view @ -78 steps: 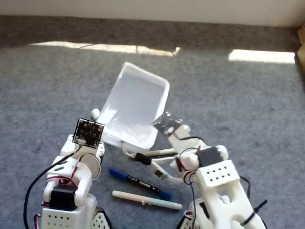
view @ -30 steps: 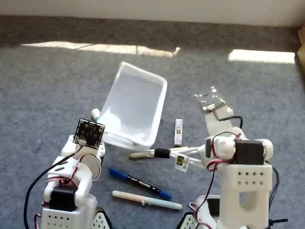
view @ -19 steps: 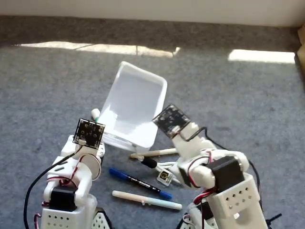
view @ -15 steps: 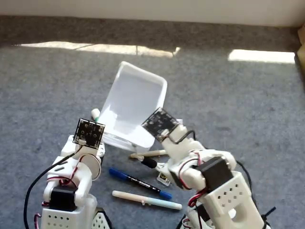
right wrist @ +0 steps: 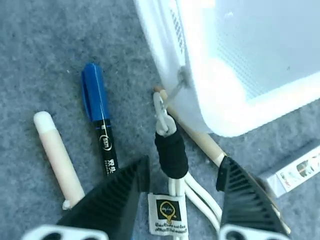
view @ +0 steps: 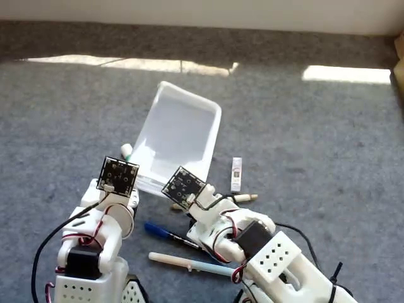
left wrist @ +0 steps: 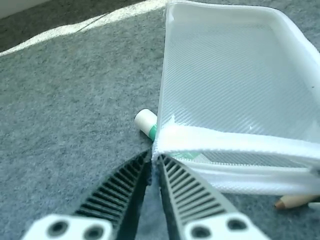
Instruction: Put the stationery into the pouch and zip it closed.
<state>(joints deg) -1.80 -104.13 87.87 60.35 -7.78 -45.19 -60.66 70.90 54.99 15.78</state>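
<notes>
1. While I run this remotely, the high view shows the pouch (view: 180, 136) lying on the grey carpet (view: 328, 145). The left arm (view: 95, 233) is at its near left corner and the right arm (view: 246, 240) reaches across to its near edge. The blue pen (view: 165, 233) and cream pen (view: 189, 263) lie between the arms, apart from the pouch. The pencil (view: 243, 198) and small box (view: 236, 174) sit just right of the pouch. A white-green stick (view: 127, 150) is just beside its left side.
2. Left wrist view: the left gripper (left wrist: 154, 159) is narrow, with its tips pinched on the corner of the pouch (left wrist: 235, 85), whose mouth gapes. The white-green stick (left wrist: 146, 122) is just beside that corner. Something green shows through the mesh, and I can't tell what. The pencil (left wrist: 295, 201) tip is near the lower lip.
3. Right wrist view: the right gripper (right wrist: 184, 161) is wide open and holds nothing. The zip pull cord (right wrist: 170, 150), with a black sleeve and a tag, lies between its fingers and runs to the pouch (right wrist: 240, 60). The pencil (right wrist: 200, 140) lies against the pouch edge. The blue pen (right wrist: 97, 115) and cream pen (right wrist: 55, 150) lie side by side, and the small box (right wrist: 295, 172) is near the other finger.
</notes>
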